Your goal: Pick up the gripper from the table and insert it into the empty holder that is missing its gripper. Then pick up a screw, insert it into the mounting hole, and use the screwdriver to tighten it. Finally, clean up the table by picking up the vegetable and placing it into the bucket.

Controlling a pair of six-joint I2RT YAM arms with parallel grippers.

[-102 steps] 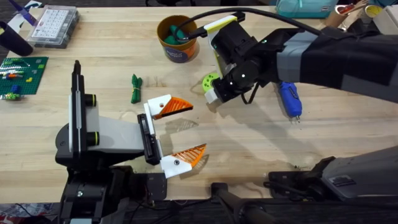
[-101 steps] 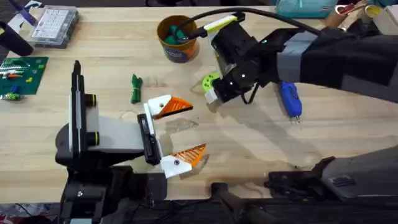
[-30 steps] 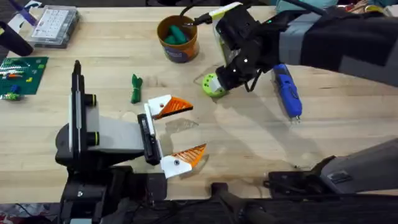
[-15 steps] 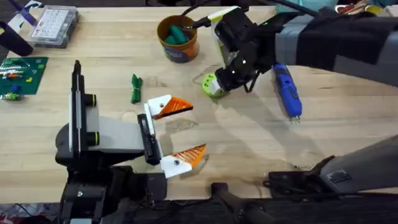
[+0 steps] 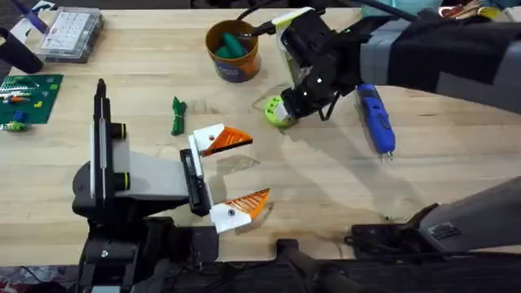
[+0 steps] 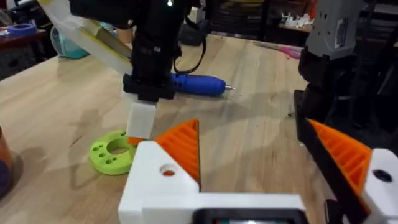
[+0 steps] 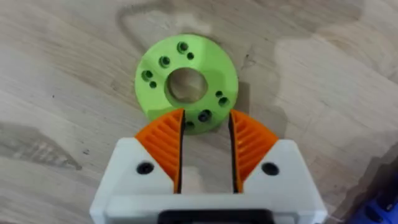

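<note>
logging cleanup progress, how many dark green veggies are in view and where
2. One veggie lies on the table left of the left tool's orange fingers. A second sits inside the bucket. Others may be hidden deeper in the bucket.

One screwdriver (image 5: 375, 120), one bucket (image 5: 232, 50), one vegetable (image 5: 177, 115) out on the table and more in the bucket

A pale wooden plank counter (image 5: 326, 187) carries everything. At its upper middle stands a small round orange-brown bucket with a blue band (image 5: 232, 50), with green items inside. Below and left of it lies a slim dark green toy vegetable pinched at the middle (image 5: 177, 115). A flat lime-green ring with small holes (image 5: 277, 111) lies near the centre, and right of it a bright blue pen-shaped screwdriver (image 5: 375, 120). In the upper left corner sits a clear compartmented plastic box (image 5: 72, 32), with a green studded baseplate (image 5: 28, 98) below it.
</note>
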